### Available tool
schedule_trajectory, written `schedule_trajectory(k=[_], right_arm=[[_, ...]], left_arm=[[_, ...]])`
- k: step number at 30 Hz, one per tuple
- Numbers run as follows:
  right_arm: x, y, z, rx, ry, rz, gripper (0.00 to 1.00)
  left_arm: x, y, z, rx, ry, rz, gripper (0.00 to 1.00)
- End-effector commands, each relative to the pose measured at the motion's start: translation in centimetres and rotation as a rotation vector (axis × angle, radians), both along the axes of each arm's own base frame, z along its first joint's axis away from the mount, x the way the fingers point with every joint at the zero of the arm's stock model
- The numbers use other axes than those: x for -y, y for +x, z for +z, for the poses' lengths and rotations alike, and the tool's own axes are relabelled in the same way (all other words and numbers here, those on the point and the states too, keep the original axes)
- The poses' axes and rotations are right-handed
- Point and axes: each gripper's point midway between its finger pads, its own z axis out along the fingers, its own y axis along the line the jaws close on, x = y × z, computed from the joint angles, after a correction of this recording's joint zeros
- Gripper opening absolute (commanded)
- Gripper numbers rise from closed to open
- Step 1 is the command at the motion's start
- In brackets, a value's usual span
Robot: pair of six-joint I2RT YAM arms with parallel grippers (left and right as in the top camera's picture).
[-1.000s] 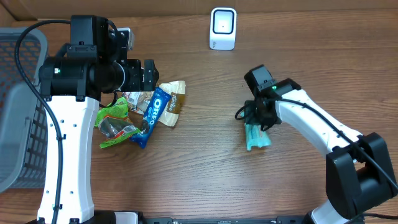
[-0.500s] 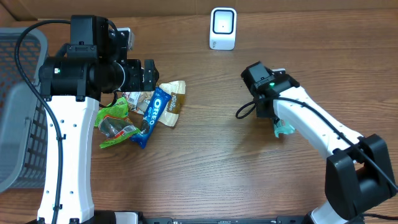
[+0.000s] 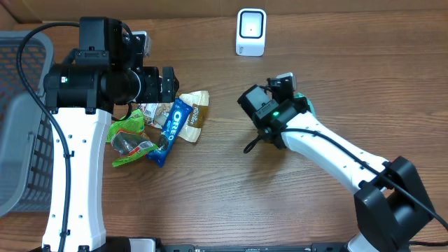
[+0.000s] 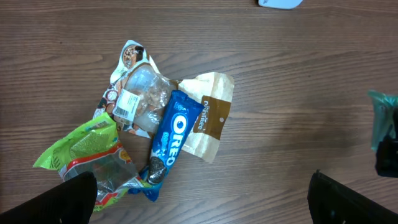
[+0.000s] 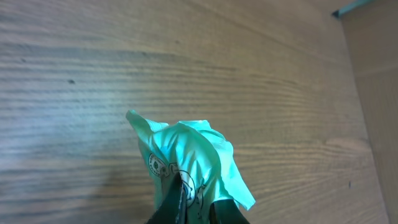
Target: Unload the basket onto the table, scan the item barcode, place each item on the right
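Right gripper (image 3: pixel 288 89): clenched on a teal packet (image 5: pixel 186 157), pinched at one end so that its crumpled body fans out past the fingertips. A small round printed mark shows on the wrapper; no barcode can be made out. Seen from overhead, the packet sits near the middle of the table (image 3: pixel 224 199), a little to the right, between the white scanner (image 3: pixel 251 31) at the far edge and the robot's base. It is near the scanner, not touching it.

Left gripper (image 3: pixel 168 84): jaws spread wide, holding nothing, poised over a pile of snacks. The pile holds a blue Oreo pack (image 4: pixel 174 134) lying across a tan packet (image 4: pixel 210 115), a clear bag (image 4: pixel 140 99) with a white label, and a green bag (image 4: pixel 81 148).

A grey basket (image 3: pixel 17 140) stands at the left edge.
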Motion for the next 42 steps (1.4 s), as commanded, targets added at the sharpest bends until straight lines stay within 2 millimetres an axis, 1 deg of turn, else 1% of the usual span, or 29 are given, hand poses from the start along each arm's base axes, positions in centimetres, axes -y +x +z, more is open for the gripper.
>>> schedule_trajectory(k=[1, 6, 12, 17, 20, 24, 27, 32, 39, 42], right_arm=[[0.1, 1.3, 1.4, 0.08, -0.057, -0.016, 0.04], [1.0, 2.2, 0.9, 0.088, -0.142, -0.02, 0.04], [0.8, 3.3, 0.3, 0.077, -0.17, 0.012, 0.04], [0.8, 4.2, -0.9, 0.039, -0.216, 0.05, 0.04], [1.3, 4.7, -2.1, 0.006, -0.253, 0.054, 0.04], [2.2, 4.7, -3.5, -0.035, -0.28, 0.041, 0.04], [2.3, 4.5, -4.4, -0.058, -0.292, 0.045, 0.04], [1.1, 4.3, -6.0, -0.108, -0.198, 0.082, 0.04], [0.9, 4.2, -6.6, -0.128, -0.189, 0.091, 0.04], [0.1, 3.7, -7.6, -0.176, -0.136, 0.121, 0.04]], left_arm=[[-0.1, 0.0, -0.3, -0.01, -0.001, 0.012, 1.0], [-0.1, 0.0, -0.3, -0.01, -0.001, 0.012, 1.0], [-0.1, 0.0, -0.3, -0.01, -0.001, 0.012, 1.0], [-0.1, 0.0, -0.3, -0.01, -0.001, 0.012, 1.0], [-0.1, 0.0, -0.3, -0.01, -0.001, 0.012, 1.0], [-0.1, 0.0, -0.3, -0.01, -0.001, 0.012, 1.0], [-0.1, 0.0, -0.3, -0.01, -0.001, 0.012, 1.0], [-0.1, 0.0, -0.3, -0.01, -0.001, 0.012, 1.0], [-0.1, 0.0, -0.3, -0.01, -0.001, 0.012, 1.0], [-0.1, 0.0, -0.3, -0.01, -0.001, 0.012, 1.0]])
